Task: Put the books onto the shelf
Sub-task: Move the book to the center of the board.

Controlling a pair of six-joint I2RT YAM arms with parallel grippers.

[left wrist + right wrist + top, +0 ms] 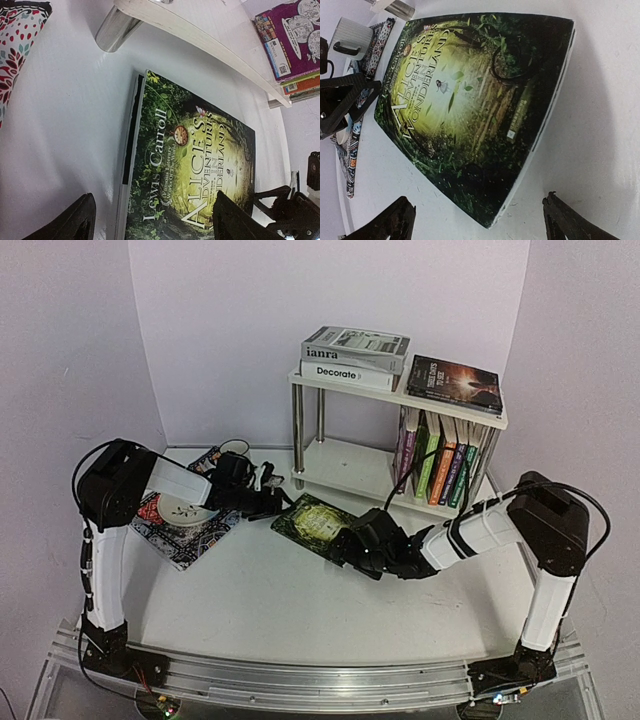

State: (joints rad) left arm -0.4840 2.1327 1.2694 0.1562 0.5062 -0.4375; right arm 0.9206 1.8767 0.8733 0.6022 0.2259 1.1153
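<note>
White table (pixel 300 610) takes up most of the room, with the two arms coming in from the near edge, left arm (pixel 105 550) and right arm (pixel 545 570), both bent in toward the middle. The shelf (pixel 345 465) sits at the back right. Its top board has two fat white books (pixel 352 357) stacked flat and a dark book (pixel 455 382) lying beside them, and the lower board has a row of colourful paperbacks (pixel 442 468) standing upright at its right end.

The one left out is the green Alice book (pixel 312 522), flat on the table, cover up, just in front of the shelf's left legs. Further left there's a patterned placemat (pixel 185 530) and a white mug (pixel 350 37) behind it.

The left gripper (pixel 275 503) hangs at the book's left edge, the right gripper (pixel 345 540) at its near right corner. Both have their fingers spread wide and neither is holding anything
</note>
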